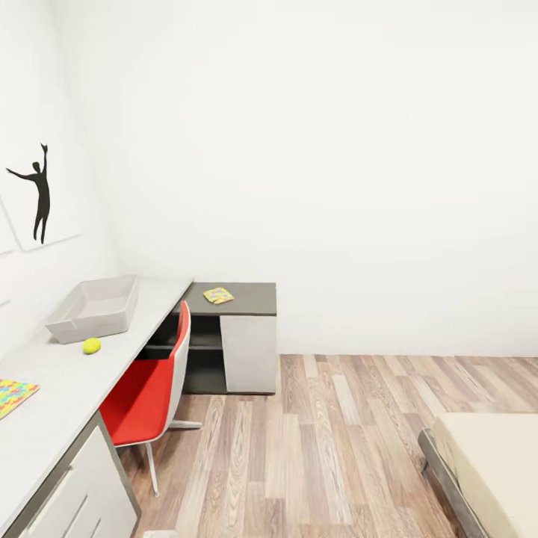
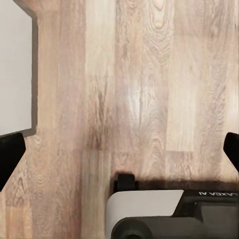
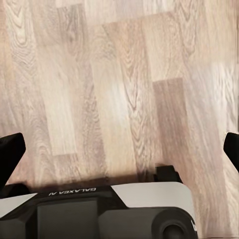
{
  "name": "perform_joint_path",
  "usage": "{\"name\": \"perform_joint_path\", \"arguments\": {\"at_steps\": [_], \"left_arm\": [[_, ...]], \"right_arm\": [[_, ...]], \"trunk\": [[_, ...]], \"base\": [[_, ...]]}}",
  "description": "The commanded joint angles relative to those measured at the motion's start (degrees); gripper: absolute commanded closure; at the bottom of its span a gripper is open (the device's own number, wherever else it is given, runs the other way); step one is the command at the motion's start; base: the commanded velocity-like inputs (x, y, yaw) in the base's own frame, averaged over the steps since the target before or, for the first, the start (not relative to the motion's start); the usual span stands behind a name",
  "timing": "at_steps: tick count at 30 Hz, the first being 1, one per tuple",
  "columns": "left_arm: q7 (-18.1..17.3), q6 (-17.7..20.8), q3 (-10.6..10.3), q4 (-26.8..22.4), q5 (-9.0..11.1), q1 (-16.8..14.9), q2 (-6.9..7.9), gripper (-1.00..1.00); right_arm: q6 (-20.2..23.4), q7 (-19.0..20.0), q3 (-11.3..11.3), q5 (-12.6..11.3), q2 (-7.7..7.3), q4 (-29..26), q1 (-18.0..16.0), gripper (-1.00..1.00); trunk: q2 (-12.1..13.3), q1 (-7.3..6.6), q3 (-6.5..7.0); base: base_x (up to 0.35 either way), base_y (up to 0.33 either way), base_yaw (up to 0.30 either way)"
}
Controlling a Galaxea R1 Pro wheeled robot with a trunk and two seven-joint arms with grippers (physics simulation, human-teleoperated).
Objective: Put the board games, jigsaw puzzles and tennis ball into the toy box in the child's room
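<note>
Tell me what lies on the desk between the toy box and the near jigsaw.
In the head view, only the tennis ball lies between the toy box and the near jigsaw; otherwise bare grey desk top.

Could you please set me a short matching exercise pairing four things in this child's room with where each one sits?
Things:
1. tennis ball
2. toy box
3. jigsaw puzzle
4. red chair

Places:
A. on the lower dark grey desk section
B. on the wood floor, beside the desk
C. on the light grey top, just in front of the toy box
D. on the light grey top, near the wall

Pairs: 1-C, 2-D, 3-A, 4-B

red chair beside white wall
</note>
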Motion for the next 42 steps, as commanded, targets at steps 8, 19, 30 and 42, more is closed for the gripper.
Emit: {"name": "perform_joint_path", "arguments": {"at_steps": [8,19,30,42], "left_arm": [[-4.61,1.48,0.58,-0.94,0.11,-0.29,0.45,-1.00],[-11.77,29.08,1.95,-19.27,0.09,-8.28,1.35,-1.00],[-20.24,44.27,5.14,-35.68,0.01,-9.17,1.87,-1.00],[-23.52,47.12,5.84,-37.22,-0.03,-9.38,1.83,-1.00]], "right_arm": [[1.14,0.79,-0.70,-0.89,-0.20,-0.93,-0.53,-1.00],[31.74,1.31,-6.19,-5.28,-0.37,-35.49,-1.58,-1.00],[43.48,1.44,-10.39,-5.96,0.19,-54.87,-1.20,-1.00],[43.56,1.59,-10.92,-5.87,-0.51,-58.00,-1.38,-1.00]], "trunk": [[3.16,-1.75,1.36],[7.57,-4.17,3.33],[11.98,-6.59,5.31],[16.80,-9.22,7.46]], "base": [[0.000,0.000,-0.284],[0.000,0.000,-0.285],[0.000,0.000,-0.244],[0.000,0.000,-0.021]]}}
